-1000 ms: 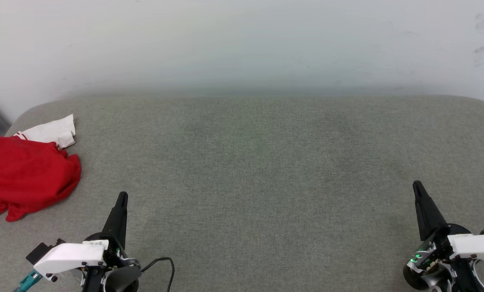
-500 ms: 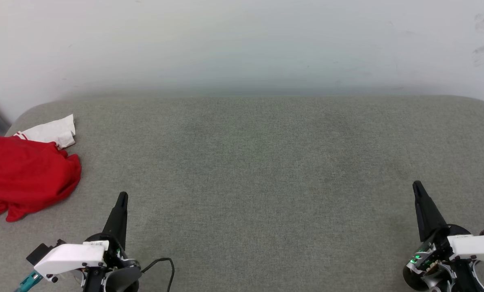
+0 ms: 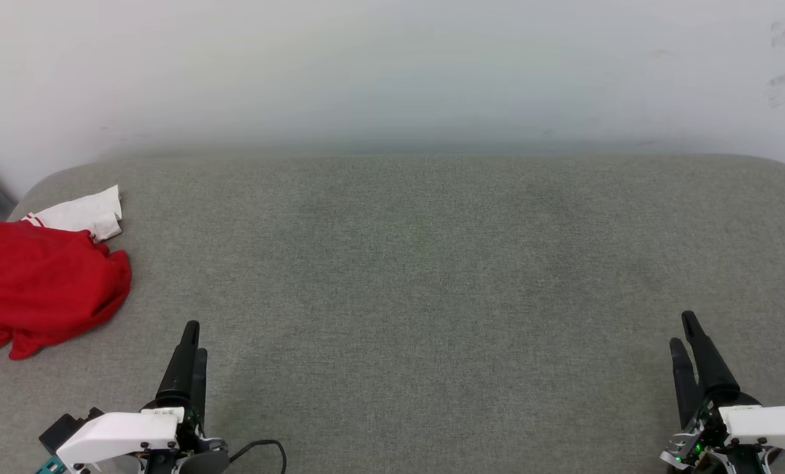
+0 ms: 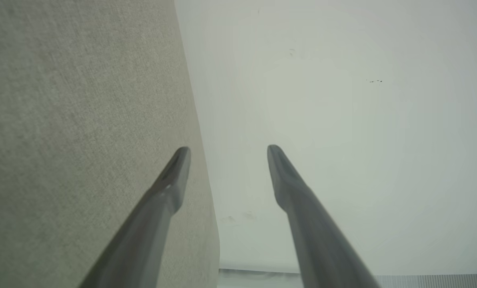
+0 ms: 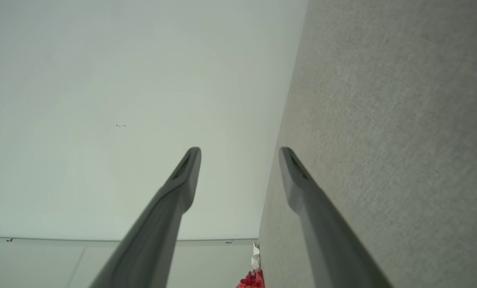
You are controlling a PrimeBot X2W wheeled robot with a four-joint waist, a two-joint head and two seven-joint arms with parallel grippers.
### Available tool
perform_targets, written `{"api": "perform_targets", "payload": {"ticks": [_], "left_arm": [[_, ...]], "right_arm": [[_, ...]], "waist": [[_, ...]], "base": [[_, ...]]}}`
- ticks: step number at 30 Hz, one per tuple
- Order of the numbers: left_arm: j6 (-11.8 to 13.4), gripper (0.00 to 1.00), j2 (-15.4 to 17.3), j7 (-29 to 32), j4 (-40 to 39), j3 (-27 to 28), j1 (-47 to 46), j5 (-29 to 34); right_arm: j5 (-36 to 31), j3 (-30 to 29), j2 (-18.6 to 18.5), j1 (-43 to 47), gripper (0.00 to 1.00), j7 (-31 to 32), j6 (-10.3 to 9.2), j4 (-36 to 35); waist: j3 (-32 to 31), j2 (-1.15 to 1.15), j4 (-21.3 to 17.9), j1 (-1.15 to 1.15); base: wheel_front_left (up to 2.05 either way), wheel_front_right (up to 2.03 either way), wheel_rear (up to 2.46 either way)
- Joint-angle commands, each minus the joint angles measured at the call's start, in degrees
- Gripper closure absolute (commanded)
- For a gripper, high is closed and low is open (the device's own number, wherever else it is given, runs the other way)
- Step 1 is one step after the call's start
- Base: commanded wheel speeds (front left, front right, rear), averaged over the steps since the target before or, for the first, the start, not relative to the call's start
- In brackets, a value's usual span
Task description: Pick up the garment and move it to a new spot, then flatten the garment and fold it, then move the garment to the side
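The garment lies crumpled at the left edge of the grey cushion, untouched, with 1 white sleeve poking out on its far side. In the last second both grippers have spread their fingers apart. The left gripper is near the garment but clear of it, and the right gripper is at the near right. Both are empty. This probably readies the first pick-up, and the left gripper has the shorter reach.
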Motion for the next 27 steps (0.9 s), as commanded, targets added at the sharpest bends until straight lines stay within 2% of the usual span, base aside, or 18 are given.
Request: {"api": "perform_targets", "payload": {"ticks": [1, 10, 11, 13, 27], "left_arm": [[0.34, 0.00, 0.12, -0.69, -1.73, 0.37, -0.73, 2.32], [3.59, 0.00, 0.14, -2.98, -5.80, -0.75, -0.57, 13.35], [4.56, 0.00, 0.14, -3.69, -6.92, -1.46, -0.35, 17.48], [5.25, 0.00, 0.15, -4.14, -7.57, -1.94, -0.22, 20.34], [9.37, 0.00, 0.17, -6.96, -9.63, -5.10, 0.89, 36.95]], "right_arm": [[-2.60, -0.49, -0.06, -0.50, 0.00, -0.70, 0.00, -1.64], [-14.21, -1.24, -0.05, 0.13, 0.00, -3.00, 0.00, -5.60], [-18.37, -1.02, -0.05, 0.49, 0.00, -3.72, 0.00, -6.96], [-21.36, -0.74, -0.05, 0.79, 0.00, -4.19, 0.00, -7.85], [-39.08, 1.14, -0.04, 2.68, 0.00, -7.01, 0.00, -12.15]], "waist": [[0.03, 0.00, 0.00, 0.00], [0.23, 0.00, 0.04, 0.00], [0.27, 0.00, 0.06, 0.00], [0.30, 0.00, 0.08, 0.00], [0.32, 0.00, 0.15, 0.00]], "base": [[0.00, 0.00, 0.00], [0.00, 0.00, 0.00], [0.00, 0.00, 0.00], [0.00, 0.00, 0.00], [0.00, 0.00, 0.00]]}}
